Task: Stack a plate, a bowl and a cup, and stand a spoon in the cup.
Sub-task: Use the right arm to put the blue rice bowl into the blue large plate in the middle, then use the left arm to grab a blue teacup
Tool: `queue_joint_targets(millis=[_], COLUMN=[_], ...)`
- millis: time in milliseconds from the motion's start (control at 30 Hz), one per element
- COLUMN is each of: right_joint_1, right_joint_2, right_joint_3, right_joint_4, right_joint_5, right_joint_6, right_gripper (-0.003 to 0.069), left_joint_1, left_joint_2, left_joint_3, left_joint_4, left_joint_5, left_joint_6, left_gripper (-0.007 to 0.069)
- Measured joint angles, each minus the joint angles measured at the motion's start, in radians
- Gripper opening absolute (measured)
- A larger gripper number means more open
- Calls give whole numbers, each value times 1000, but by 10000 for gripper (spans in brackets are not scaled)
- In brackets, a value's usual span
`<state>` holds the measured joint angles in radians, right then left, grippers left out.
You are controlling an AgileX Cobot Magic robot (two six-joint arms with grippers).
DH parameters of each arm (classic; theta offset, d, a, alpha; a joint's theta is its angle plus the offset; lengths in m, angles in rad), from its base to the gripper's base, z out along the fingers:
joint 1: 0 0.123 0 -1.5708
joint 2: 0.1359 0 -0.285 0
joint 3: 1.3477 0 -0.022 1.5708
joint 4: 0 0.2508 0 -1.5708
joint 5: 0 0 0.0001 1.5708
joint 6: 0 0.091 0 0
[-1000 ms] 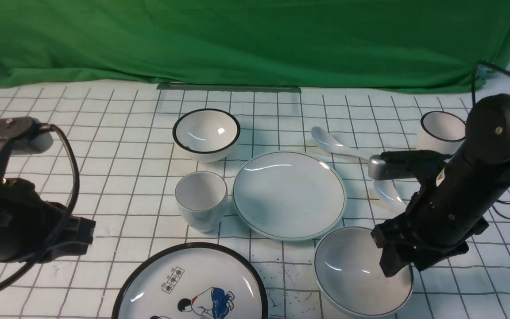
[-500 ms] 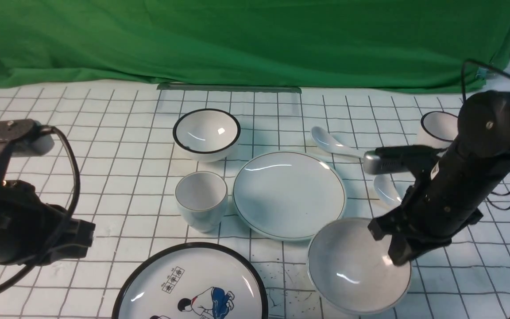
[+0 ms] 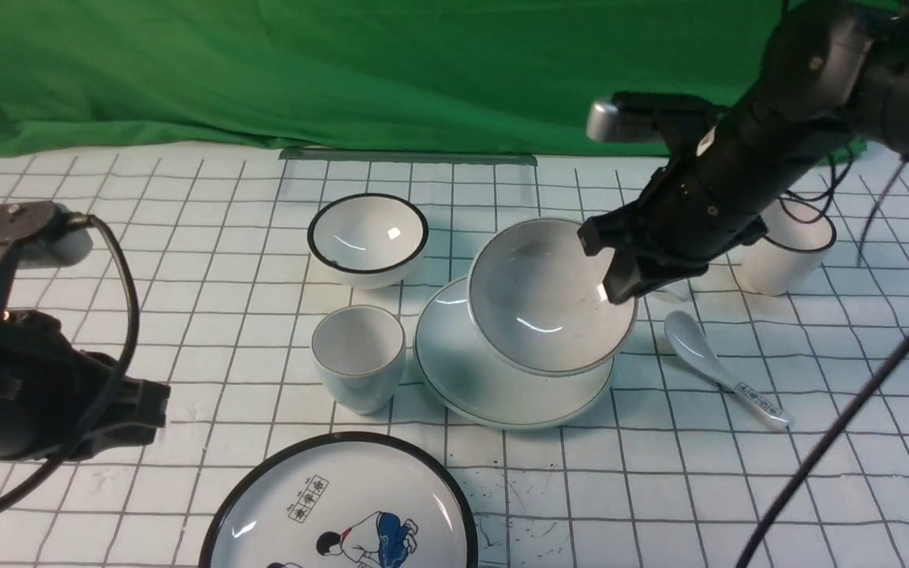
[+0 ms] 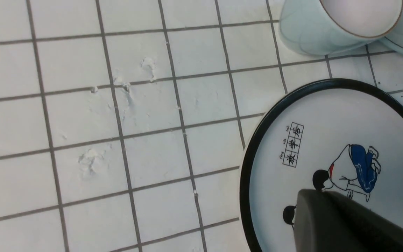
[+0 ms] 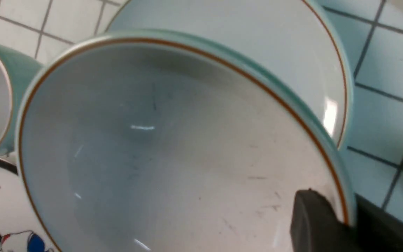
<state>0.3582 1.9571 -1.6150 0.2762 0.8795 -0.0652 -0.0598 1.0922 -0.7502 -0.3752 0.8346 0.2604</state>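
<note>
Over one plate (image 3: 494, 398), one bowl (image 3: 541, 315)

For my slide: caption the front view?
Right gripper holds the bowl above the plate; the cup stands beside.

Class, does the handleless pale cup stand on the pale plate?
No, the cup stands on the gridded tabletop, beside the plate.

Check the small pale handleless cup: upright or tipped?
Upright: the cup stands on its base, mouth facing up, in the front view.
</note>
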Motion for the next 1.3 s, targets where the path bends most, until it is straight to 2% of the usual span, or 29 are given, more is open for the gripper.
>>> queue_joint_targets(millis=[333, 433, 500, 567, 600, 767, 833, 933, 967, 1000, 1033, 1067, 1100, 1133, 1167, 1300], right_joint_1=[6, 6, 6, 6, 6, 6, 6, 6, 6, 3, 3, 0, -6, -6, -9, -9], right_joint_2=[199, 207, 209, 209, 209, 202, 165, 89, 82, 14, 7, -52, -94, -100, -149, -228], right_joint_3=[-130, -133, -135, -139, -155, -239, -310, -347, -349, -356, -356, -355, -350, -349, -334, -280], right_joint_4=[17, 32, 34, 34, 34, 5, -60, -149, -163, -223, -227, -253, -259, -261, -268, -276], right_joint_5=[30, 22, 10, 10, 24, 114, 197, 257, 260, 285, 285, 286, 286, 286, 286, 286], right_joint_6=[-4, -4, -4, -4, -4, -25, -41, -53, -55, -55, -55, -52, -52, -52, -52, -52], right_gripper=[76, 97, 149, 235, 311, 464, 442, 316, 304, 183, 183, 106, 64, 59, 35, 38], left_joint_1=[0, 0, 0, -9, -24, -102, -158, -200, -202, -220, -222, -231, -235, -235, -237, -237], left_joint_2=[0, 0, 5, 23, 45, 168, 277, 387, 394, 453, 459, 507, 541, 546, 590, 674], left_joint_3=[0, 0, -9, -44, -75, -189, -293, -411, -419, -491, -499, -546, -586, -586, -618, -654], left_joint_4=[0, -14, -47, -64, -60, -7, 56, 112, 121, 154, 162, 191, 208, 209, 220, 229], left_joint_5=[10, -16, -43, -52, -54, -21, 60, 144, 148, 167, 168, 170, 170, 170, 168, 130], left_joint_6=[0, -14, -23, -25, -30, -84, -118, -182, -187, -223, -227, -239, -244, -244, -246, -250], left_gripper=[4, 4, 4, 4, 4, 4, 4, 4, 4, 12, 15, 34, 59, 64, 115, 262])
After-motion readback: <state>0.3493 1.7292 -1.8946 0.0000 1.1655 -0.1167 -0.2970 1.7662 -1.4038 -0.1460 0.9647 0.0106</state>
